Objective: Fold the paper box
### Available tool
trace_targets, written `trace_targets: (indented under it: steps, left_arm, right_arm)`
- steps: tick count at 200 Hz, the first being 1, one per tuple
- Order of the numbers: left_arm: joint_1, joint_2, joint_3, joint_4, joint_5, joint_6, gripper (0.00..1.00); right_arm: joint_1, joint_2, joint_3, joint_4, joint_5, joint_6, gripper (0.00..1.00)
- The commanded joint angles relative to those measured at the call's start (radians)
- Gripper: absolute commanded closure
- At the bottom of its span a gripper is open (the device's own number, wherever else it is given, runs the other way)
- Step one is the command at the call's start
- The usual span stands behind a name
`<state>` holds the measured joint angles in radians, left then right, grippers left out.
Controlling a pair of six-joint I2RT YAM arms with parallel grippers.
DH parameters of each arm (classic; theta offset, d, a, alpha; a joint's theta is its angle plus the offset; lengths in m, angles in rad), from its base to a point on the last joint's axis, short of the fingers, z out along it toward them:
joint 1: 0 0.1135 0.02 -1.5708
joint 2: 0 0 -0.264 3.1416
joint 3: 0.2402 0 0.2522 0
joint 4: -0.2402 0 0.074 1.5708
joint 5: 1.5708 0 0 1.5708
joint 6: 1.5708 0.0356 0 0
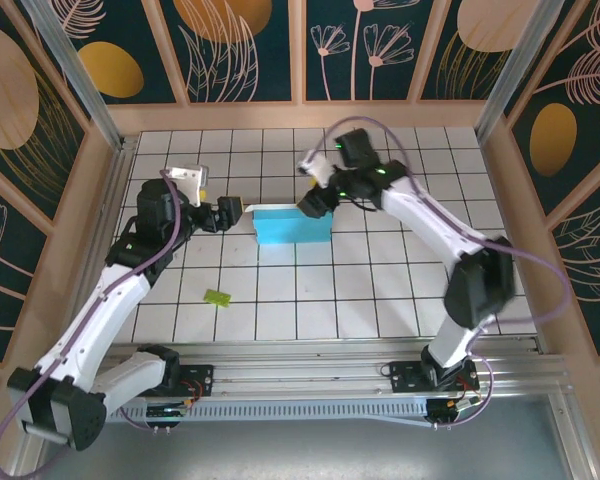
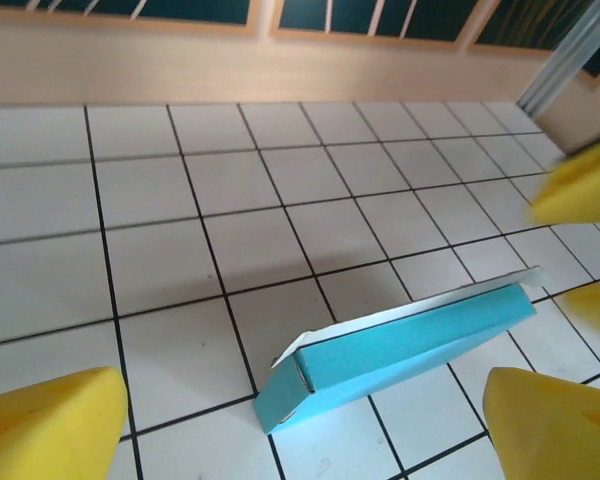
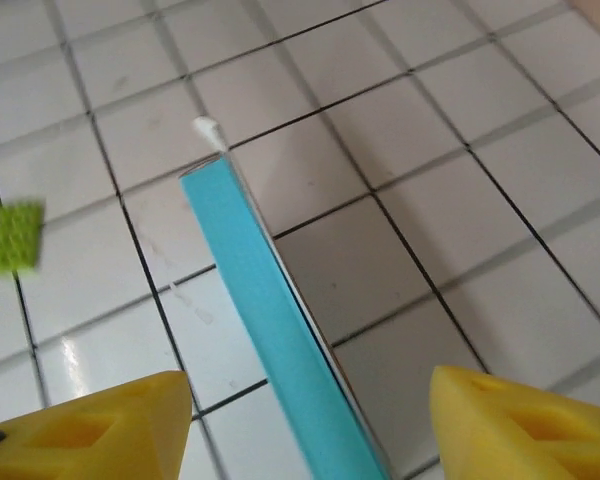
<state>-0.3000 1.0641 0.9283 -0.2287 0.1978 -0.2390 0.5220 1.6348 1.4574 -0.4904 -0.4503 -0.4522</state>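
The paper box (image 1: 292,226) stands on edge on the white tiles as a flat turquoise rectangle with a thin white rim on top. My left gripper (image 1: 232,210) is open just left of its left end. In the left wrist view the box (image 2: 400,345) lies ahead of the wide-apart yellow fingers (image 2: 50,425), not touched. My right gripper (image 1: 315,202) is open at the box's upper right corner. In the right wrist view the box's top edge (image 3: 270,330) runs down between the spread fingers (image 3: 525,425), with no contact showing.
A tiny lime-green scrap (image 1: 217,297) lies on the tiles in front of the left arm, also visible as the scrap (image 3: 17,237) at the left of the right wrist view. Wooden walls (image 1: 300,115) enclose the tiled table (image 1: 400,290).
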Motion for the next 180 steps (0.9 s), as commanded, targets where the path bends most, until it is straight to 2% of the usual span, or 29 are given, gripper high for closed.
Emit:
trace_targets:
  steps: [1, 24, 49, 73, 120, 180]
  left_arm:
    - [0.000, 0.074, 0.074, -0.063, -0.005, -0.031, 0.10]
    - [-0.001, 0.177, 0.143, -0.132, 0.035, 0.014, 0.12]
    - [0.001, 0.253, 0.184, -0.156, 0.053, 0.079, 0.13]
    - [0.001, 0.320, 0.231, -0.161, 0.092, 0.098, 0.16]
    - [0.002, 0.414, 0.276, -0.150, 0.148, 0.081, 0.24]
    - [0.002, 0.448, 0.270, -0.152, 0.145, 0.078, 0.28]
  right_arm:
    - [-0.097, -0.153, -0.181, 0.278, -0.044, 0.464, 0.36]
    - [-0.204, -0.247, -0.344, 0.341, -0.153, 0.661, 0.38]
    - [-0.264, -0.236, -0.376, 0.294, -0.224, 0.678, 0.41]
    - [-0.264, -0.161, -0.333, 0.228, -0.240, 0.656, 0.45]
    - [-0.224, -0.062, -0.293, 0.225, -0.255, 0.623, 0.51]
    - [-0.199, -0.018, -0.273, 0.227, -0.242, 0.576, 0.57]
